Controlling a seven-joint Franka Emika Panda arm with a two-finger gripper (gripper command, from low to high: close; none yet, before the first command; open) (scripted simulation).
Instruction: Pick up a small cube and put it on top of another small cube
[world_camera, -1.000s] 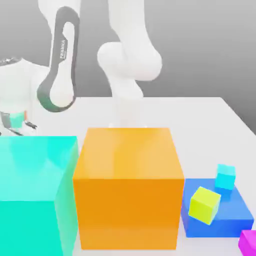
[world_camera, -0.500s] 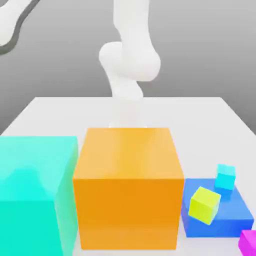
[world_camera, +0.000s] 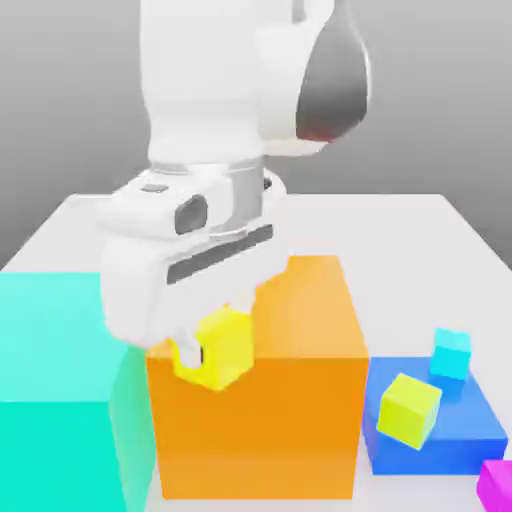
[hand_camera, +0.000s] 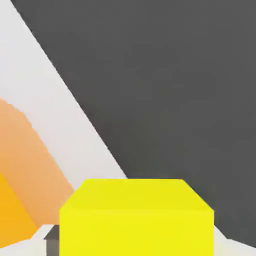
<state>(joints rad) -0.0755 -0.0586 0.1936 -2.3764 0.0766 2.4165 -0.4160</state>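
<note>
one small cube (world_camera: 222, 347), warm yellow, sits clamped between the fingers of the claw (world_camera: 215, 355), which is closed on it and hangs in front of the big orange cube (world_camera: 290, 400). beside the claw on the exterior view's left stands the big teal cube (world_camera: 55, 390). well off to the exterior view's right, lower down, a lime-yellow cube (world_camera: 408, 409) and a small cyan cube (world_camera: 451, 353) rest on a blue block (world_camera: 470, 440).
</note>
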